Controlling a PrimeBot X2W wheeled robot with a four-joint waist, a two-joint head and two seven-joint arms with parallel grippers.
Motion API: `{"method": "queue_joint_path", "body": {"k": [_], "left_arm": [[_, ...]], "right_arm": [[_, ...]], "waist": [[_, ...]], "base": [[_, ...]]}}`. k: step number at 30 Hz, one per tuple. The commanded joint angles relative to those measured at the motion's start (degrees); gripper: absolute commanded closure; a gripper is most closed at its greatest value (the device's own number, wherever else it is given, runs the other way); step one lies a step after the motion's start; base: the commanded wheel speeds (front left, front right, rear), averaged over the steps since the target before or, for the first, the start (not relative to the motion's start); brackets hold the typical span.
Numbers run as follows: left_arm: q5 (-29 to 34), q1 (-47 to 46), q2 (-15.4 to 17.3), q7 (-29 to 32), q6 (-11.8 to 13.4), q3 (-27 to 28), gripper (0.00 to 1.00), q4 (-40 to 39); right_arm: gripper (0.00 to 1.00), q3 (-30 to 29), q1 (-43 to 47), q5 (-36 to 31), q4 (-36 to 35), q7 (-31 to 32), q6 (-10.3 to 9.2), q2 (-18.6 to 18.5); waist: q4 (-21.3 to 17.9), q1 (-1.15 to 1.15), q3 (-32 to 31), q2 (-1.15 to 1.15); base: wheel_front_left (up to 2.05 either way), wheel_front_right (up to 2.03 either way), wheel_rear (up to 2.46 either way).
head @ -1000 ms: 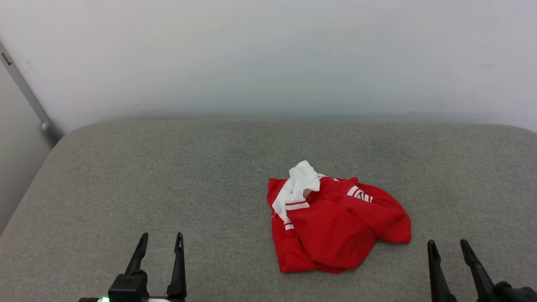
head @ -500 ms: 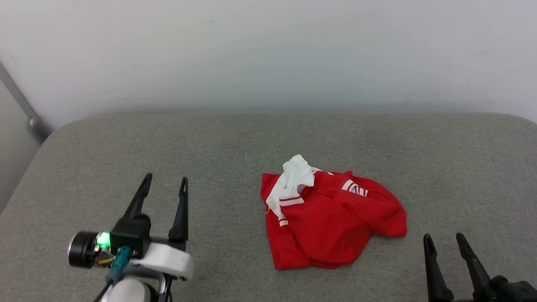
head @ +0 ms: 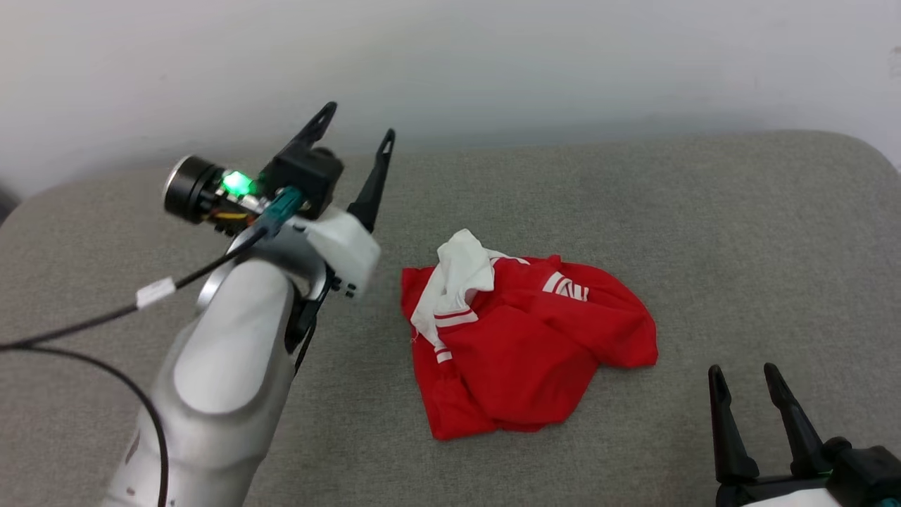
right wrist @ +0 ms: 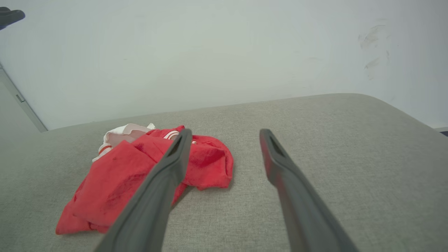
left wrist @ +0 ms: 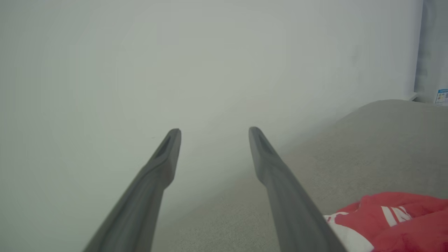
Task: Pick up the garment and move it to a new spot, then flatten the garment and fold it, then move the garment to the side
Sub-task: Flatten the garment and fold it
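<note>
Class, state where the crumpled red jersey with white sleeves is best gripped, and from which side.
Probably the raised white sleeve fold at the left edge of the crumpled red fabric jersey, from above: it stands proud of the flatter cloth, nearest the open left pincer.

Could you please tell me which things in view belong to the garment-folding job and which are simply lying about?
Part of the job:
- garment, red and white, crumpled on the surface
- left gripper, open, raised beside it
- right gripper, open, low and near

Just there:
- grey cushioned surface
- white wall
- black cable on the left arm
</note>
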Motion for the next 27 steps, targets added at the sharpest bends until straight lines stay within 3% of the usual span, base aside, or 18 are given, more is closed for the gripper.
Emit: {"method": "queue_joint_path", "body": {"k": [1,8,9,16,20,27], "left_arm": [[-1.0,-2.9,0.6,1.6,-0.1,-2.7,0.00,1.1],[-16.3,-13.9,3.9,15.9,-0.1,-21.4,0.00,5.5],[-29.1,-20.8,8.4,30.4,-0.2,-36.2,0.00,4.3],[-43.3,-28.9,14.9,47.6,-0.2,-52.8,0.00,-1.1],[-47.4,-31.3,17.1,53.2,-0.2,-56.5,0.00,-4.3],[-45.3,-28.5,19.5,59.4,-0.2,-57.4,0.00,-7.9]], "right_arm": [[0.00,0.1,-1.1,0.2,0.1,-0.1,-0.02,0.1],[0.00,0.1,-3.6,1.1,-0.1,-0.1,-0.02,0.1],[0.00,0.6,-5.7,1.9,-0.1,-0.1,-0.02,0.1],[0.00,1.4,-7.9,3.2,0.2,-0.1,-0.02,0.1],[0.00,1.5,-9.0,3.6,0.3,-0.1,-0.02,0.1],[0.00,1.3,-10.7,4.2,0.3,-0.1,-0.02,0.1]], "waist": [[-1.4,-0.01,1.4,0.00],[-3.9,-0.01,5.0,0.00],[-5.7,-0.01,8.0,0.00],[-7.9,-0.01,11.6,0.00],[-9.2,-0.01,13.4,0.00],[-10.7,-0.01,15.6,0.00]], "base": [[0.00,0.00,0.00],[0.00,0.00,0.00],[0.00,0.00,0.00],[0.00,0.00,0.00],[0.00,0.00,0.00],[0.00,0.00,0.00]]}}
